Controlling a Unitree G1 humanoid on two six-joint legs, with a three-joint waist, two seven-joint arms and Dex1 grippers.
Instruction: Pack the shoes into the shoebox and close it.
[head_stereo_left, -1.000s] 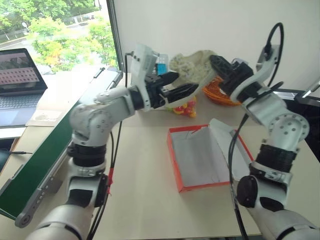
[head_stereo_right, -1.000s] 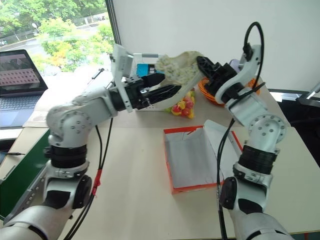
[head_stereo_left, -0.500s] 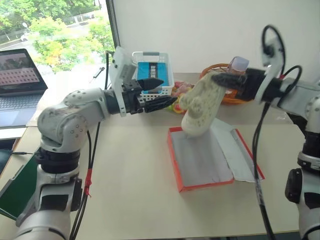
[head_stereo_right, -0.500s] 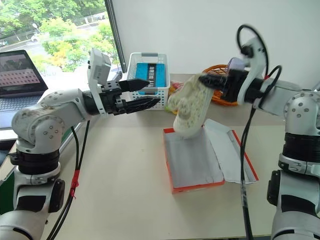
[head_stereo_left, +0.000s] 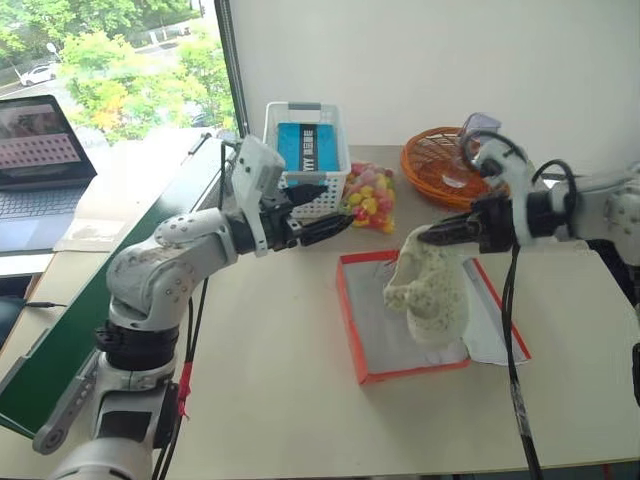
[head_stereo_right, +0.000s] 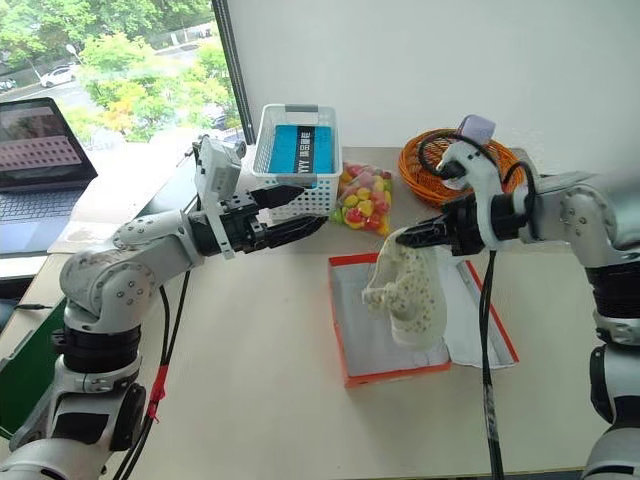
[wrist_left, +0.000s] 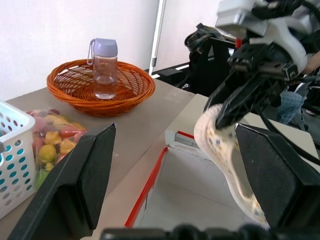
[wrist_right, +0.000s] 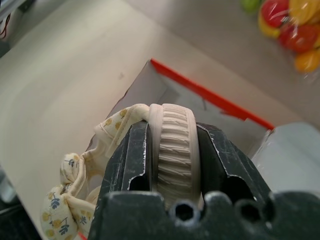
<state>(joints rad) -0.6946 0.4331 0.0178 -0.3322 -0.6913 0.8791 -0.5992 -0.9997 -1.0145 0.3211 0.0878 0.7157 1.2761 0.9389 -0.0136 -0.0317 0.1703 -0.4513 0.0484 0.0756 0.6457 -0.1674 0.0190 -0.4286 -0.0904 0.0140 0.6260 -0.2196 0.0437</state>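
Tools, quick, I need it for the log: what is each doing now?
Left tool: open, holding nothing.
Right tool: closed on a shoe above the shoebox.

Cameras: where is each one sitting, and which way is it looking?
Left eye view: on the head, looking forward and down at the table; both arms show, the right gripper holding a shoe over the shoebox.
Right eye view: beside it, same scene.
Left wrist view: on the left wrist, looking along its open left gripper towards the orange basket.
Right wrist view: on the right wrist, looking down its fingers, clamped on the shoe's sole.
Shared: all views show the shoe and shoebox.
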